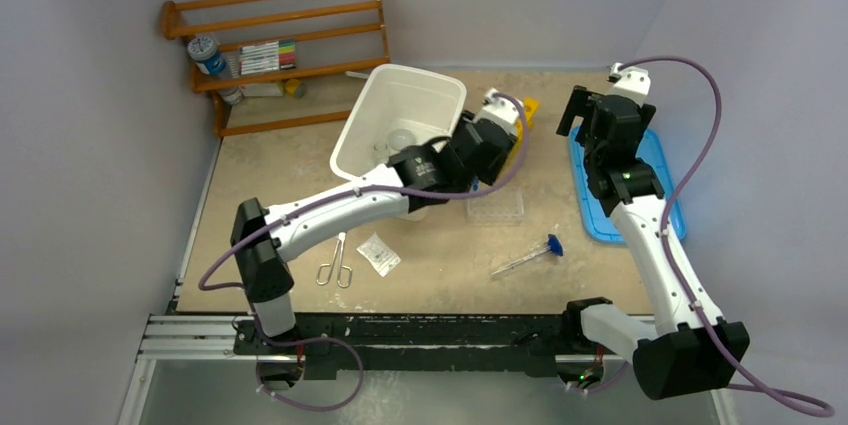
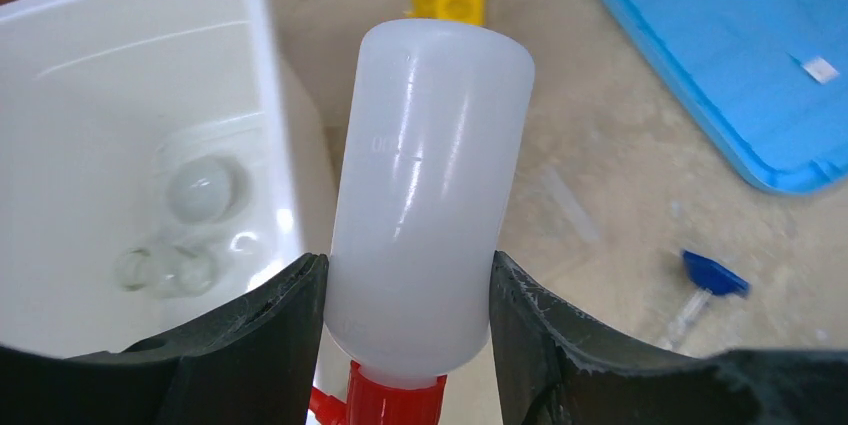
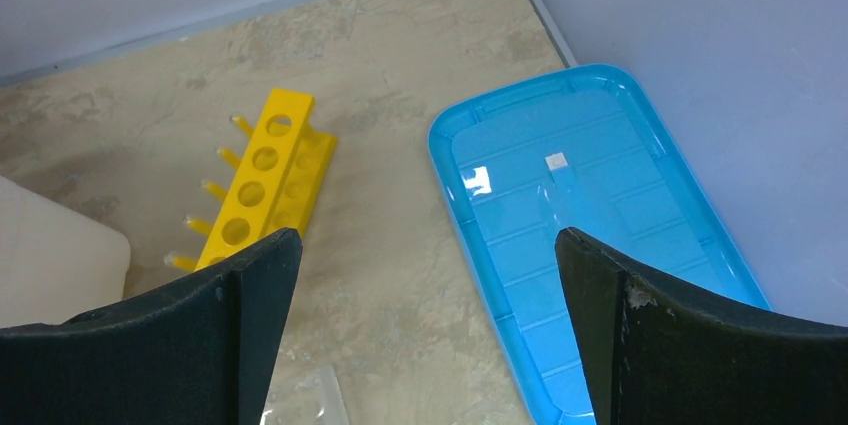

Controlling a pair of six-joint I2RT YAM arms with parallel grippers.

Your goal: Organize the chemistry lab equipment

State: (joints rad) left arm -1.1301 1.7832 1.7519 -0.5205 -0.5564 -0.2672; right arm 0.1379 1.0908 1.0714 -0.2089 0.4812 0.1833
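Squeeze bottle, one, in left claw

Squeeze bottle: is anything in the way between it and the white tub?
Nothing visible does. The left gripper holds the squeeze bottle right beside the white tub, near its rim. Only some clear glass pieces lie on the tub's floor.

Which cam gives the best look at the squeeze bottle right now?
Left wrist: the squeeze bottle fills the frame, clamped in the left gripper, red cap nearest the lens. Top external: the left arm hides it. Right wrist: not in frame; that view shows a yellow rack and a blue tray.
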